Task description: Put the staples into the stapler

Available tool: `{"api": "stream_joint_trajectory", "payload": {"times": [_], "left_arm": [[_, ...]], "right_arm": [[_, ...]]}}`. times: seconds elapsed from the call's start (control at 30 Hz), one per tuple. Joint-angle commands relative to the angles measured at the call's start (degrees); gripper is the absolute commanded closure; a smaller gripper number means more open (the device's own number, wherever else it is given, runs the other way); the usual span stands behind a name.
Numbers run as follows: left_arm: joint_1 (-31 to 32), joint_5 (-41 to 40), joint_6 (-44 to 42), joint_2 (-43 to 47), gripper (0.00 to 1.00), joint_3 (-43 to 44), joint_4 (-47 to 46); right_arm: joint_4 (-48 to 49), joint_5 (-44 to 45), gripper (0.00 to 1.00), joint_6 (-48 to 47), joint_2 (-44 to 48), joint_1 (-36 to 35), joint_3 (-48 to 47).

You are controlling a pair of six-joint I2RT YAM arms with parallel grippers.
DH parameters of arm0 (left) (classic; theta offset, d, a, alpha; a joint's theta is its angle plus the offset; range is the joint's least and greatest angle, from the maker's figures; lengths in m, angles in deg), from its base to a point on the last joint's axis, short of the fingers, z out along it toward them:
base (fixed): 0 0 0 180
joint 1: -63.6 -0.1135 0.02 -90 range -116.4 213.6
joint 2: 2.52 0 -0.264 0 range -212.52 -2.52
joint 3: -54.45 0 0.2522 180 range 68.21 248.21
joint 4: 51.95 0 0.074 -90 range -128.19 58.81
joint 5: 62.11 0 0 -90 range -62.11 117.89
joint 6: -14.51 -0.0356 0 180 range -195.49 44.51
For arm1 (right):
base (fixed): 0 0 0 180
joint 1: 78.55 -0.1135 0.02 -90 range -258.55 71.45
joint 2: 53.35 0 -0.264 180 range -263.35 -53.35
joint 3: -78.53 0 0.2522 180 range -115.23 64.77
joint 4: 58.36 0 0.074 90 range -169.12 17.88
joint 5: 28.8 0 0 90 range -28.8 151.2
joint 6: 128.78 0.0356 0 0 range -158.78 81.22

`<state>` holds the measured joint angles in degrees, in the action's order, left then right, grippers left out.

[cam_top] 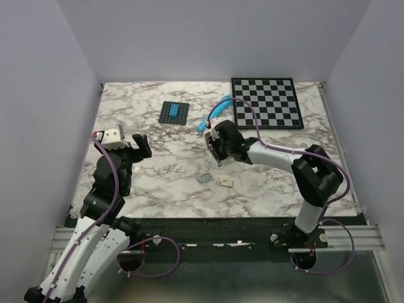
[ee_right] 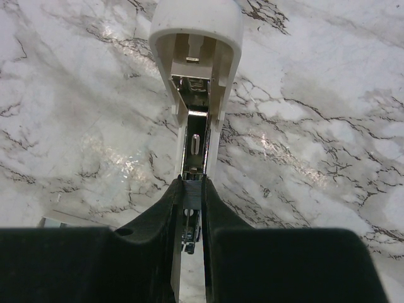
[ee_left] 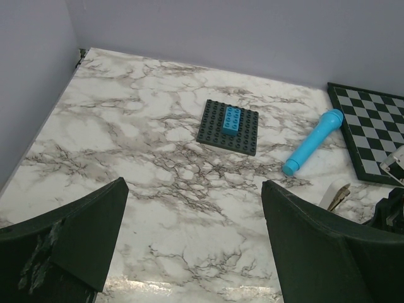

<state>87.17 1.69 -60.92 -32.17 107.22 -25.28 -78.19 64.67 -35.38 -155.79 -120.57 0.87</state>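
The cream-white stapler [ee_right: 197,31] lies open on the marble table, its shiny inner rail [ee_right: 196,145] facing up. It also shows in the left wrist view, where the stapler [ee_left: 334,194] sits at the right edge. My right gripper [ee_right: 191,185] hangs just over the near end of the rail, shut on the staples [ee_right: 191,196], a tiny grey block pinched between the fingertips. In the top view the right gripper [cam_top: 218,158] is at the table's middle. My left gripper [ee_left: 192,196] is open with nothing in it, held above the table's left side [cam_top: 140,146].
A bright blue cylinder [cam_top: 216,111] lies behind the right gripper. A checkerboard [cam_top: 265,103] sits at the back right, and a dark baseplate with a blue brick [cam_top: 174,112] at the back middle. A small grey flat piece [cam_top: 204,178] and a cream bit [cam_top: 225,182] lie near the front.
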Motion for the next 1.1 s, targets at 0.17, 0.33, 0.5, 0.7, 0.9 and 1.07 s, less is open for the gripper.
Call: {"api": "stream_joint_trajectory", "payload": {"times": [0.17,0.33,0.5,0.7,0.9,1.07], "left_arm": [[-0.55,1.59,0.29,-0.15,0.05,-0.24,-1.04],[-0.63,1.67,0.29,-0.15,0.06,-0.24,-0.95],[-0.63,1.76,0.28,-0.23,0.06,-0.24,-0.95],[-0.72,1.85,0.29,-0.15,0.06,-0.24,-0.95],[-0.72,1.94,0.37,-0.06,0.06,-0.24,-0.95],[-0.81,1.94,0.37,-0.23,0.06,-0.24,-1.04]], "right_arm": [[-0.09,-2.15,0.8,-0.15,-1.01,0.27,-0.61],[-0.26,-1.97,0.8,-0.06,-1.45,0.27,-0.7],[-0.44,-1.8,0.8,-0.15,-1.89,0.27,-0.79],[-0.61,-1.35,0.8,-0.41,-2.16,0.36,-0.7],[-0.7,-1.62,0.8,-0.32,-1.98,0.36,-0.61],[-1.23,-1.8,0.76,-0.41,-1.72,0.36,-0.61]]}}
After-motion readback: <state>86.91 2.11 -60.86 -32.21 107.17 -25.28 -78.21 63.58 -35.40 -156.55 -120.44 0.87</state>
